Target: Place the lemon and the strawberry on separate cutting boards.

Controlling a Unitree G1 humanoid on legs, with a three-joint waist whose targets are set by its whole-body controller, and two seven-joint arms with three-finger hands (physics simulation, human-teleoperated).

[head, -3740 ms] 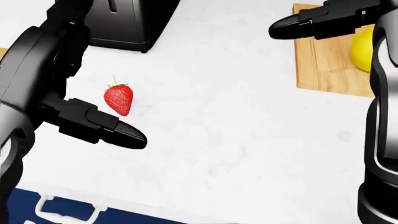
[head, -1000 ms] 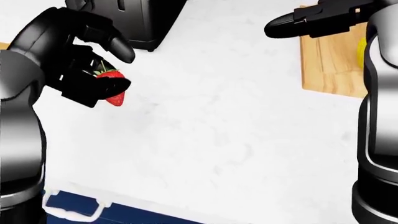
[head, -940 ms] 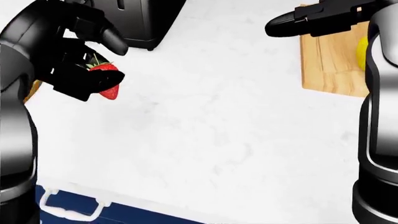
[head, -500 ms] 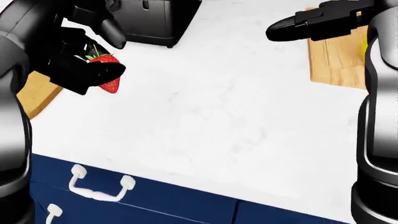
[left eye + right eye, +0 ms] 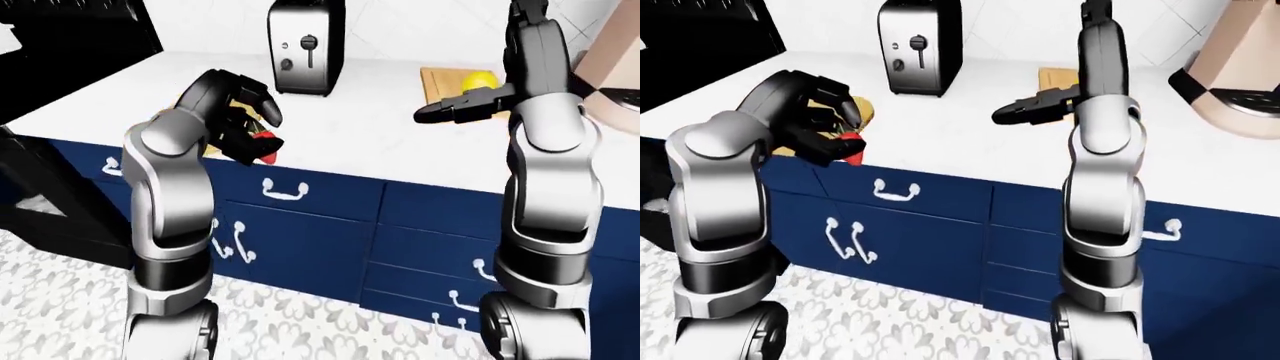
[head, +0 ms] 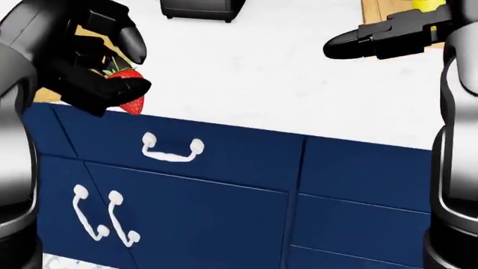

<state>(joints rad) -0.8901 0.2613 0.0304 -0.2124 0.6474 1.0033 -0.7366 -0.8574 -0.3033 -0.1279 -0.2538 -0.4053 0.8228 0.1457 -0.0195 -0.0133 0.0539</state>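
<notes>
While the left hand point(image 6: 101, 70) grips the strawberry point(image 6: 127, 89) at the worktop point(image 6: 246, 73) edge, tip down, the near board point(image 5: 862, 112) lies just behind it, and the lemon point(image 5: 480, 79) already sits on the far board point(image 5: 440, 79).

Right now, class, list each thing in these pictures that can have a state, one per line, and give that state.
strawberry: held off the counter, in the left hand's fingers.
left hand: shut on the strawberry.
right hand: closed, holding nothing.
lemon: resting on the right cutting board.
left cutting board: mostly hidden behind the left hand.
toaster: upright.
drawers: closed.
</notes>
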